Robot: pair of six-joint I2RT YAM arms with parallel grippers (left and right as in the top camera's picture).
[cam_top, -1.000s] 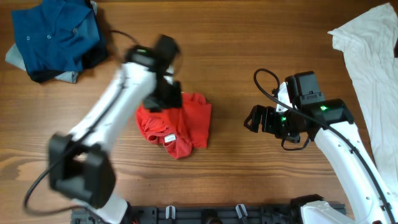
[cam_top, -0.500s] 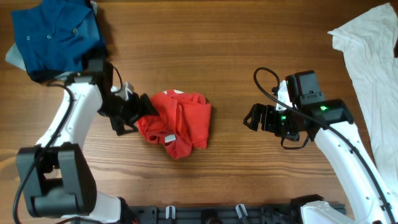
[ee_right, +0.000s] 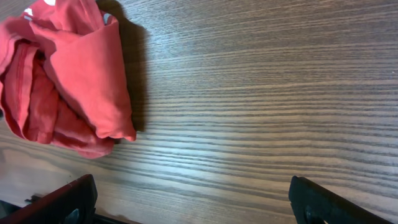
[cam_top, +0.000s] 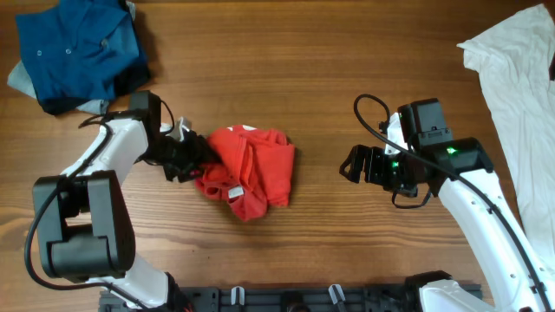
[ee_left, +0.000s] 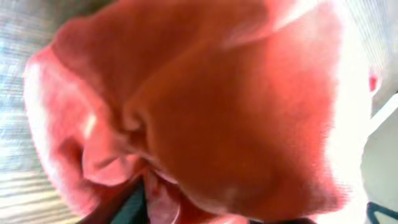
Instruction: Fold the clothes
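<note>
The clothes, a crumpled red T-shirt (cam_top: 251,169), lie in a heap at the middle of the wooden table with the pale neck label facing the front. My left gripper (cam_top: 192,160) is pushed into the heap's left edge. In the left wrist view red cloth (ee_left: 217,93) fills the frame, and a fold is pinched against one dark finger (ee_left: 132,208) at the bottom. My right gripper (cam_top: 351,165) stands open well to the right of the heap, its fingers (ee_right: 68,199) wide apart over bare wood. The same shirt (ee_right: 74,74) lies to its left.
A pile of dark blue garments (cam_top: 78,52) sits at the back left corner. A large white garment (cam_top: 512,87) lies along the right edge. A black rail (cam_top: 286,299) runs along the table's front edge between the arm bases.
My left arm swung off the shirt's top to its left side, then pushed into the left edge with its jaws narrowing on cloth. The right arm has not moved.
</note>
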